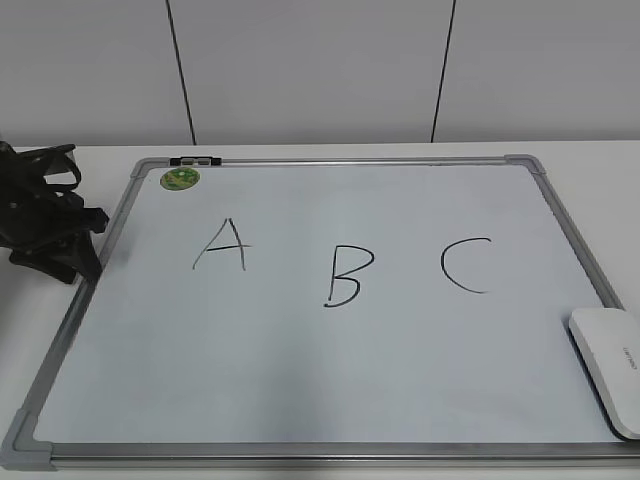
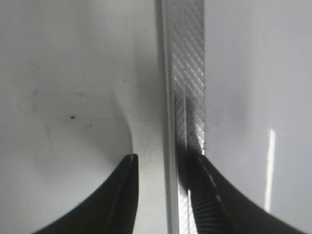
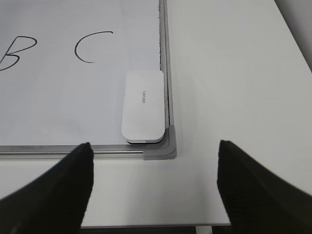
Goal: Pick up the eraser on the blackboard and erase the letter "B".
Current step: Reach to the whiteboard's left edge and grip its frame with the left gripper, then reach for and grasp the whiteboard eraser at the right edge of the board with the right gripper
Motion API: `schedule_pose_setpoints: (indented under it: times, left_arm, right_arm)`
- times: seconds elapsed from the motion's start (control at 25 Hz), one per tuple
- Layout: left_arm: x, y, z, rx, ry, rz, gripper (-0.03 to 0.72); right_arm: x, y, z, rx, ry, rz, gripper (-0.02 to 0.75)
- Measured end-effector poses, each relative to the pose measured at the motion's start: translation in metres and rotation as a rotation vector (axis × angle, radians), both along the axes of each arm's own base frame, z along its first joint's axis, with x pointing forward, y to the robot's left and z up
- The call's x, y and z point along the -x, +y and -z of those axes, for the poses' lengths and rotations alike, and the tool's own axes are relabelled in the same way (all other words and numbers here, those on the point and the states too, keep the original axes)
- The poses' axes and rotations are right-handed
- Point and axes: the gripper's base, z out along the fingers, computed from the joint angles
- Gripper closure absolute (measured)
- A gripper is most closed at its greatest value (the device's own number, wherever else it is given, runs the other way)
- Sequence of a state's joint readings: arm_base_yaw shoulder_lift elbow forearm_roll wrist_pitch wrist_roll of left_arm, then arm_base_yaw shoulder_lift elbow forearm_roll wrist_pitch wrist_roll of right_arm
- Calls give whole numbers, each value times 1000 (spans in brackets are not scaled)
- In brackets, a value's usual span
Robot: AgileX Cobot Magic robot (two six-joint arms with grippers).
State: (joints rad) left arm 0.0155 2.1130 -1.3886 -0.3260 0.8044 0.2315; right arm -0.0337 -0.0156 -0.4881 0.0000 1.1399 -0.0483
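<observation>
The blackboard (image 1: pixel 300 350) is a white board in a grey metal frame, lying flat on the table. It bears a black "A" (image 1: pixel 222 245), the letter "B" (image 1: pixel 347 276) in the middle and a "C" (image 1: pixel 466 265). The eraser (image 1: pixel 612 365) lies flat, white side up, in the board's near right corner; it also shows in the right wrist view (image 3: pixel 143 106), where the "B" (image 3: pixel 14 52) sits at the left edge. My right gripper (image 3: pixel 154 158) is open and empty, above the table just short of that corner. My left gripper (image 2: pixel 165 158) is open, straddling the board's left frame (image 2: pixel 185 97).
A round green sticker (image 1: pixel 180 179) and a small black clip (image 1: pixel 195 160) sit at the board's far left corner. The white table (image 3: pixel 234 87) extends to the right of the board, with its front edge close below my right gripper. A white wall stands behind.
</observation>
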Motion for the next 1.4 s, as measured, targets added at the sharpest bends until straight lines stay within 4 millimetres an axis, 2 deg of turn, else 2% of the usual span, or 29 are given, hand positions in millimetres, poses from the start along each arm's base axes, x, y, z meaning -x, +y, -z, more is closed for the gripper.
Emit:
schedule_pose_setpoints:
  times: [0.48,0.84,1.2,1.28,1.4]
  left_arm:
    - [0,-1,2,17,13,-8,484]
    - [0,-2,2,35,31,-14,655]
    - [0,-3,2,41,34,-16,661]
    - [0,-3,2,41,34,-16,661]
    - [0,-3,2,41,34,-16,661]
  right_arm:
    - [0,0,0,0,0,0,151]
    - [0,0,0,0,0,0,152]
    - [1,0,-2,0,-6,0,151]
    - [0,0,-7,3,-14,-1,152]
    - [-13,0,-22,-3,11,-4,152]
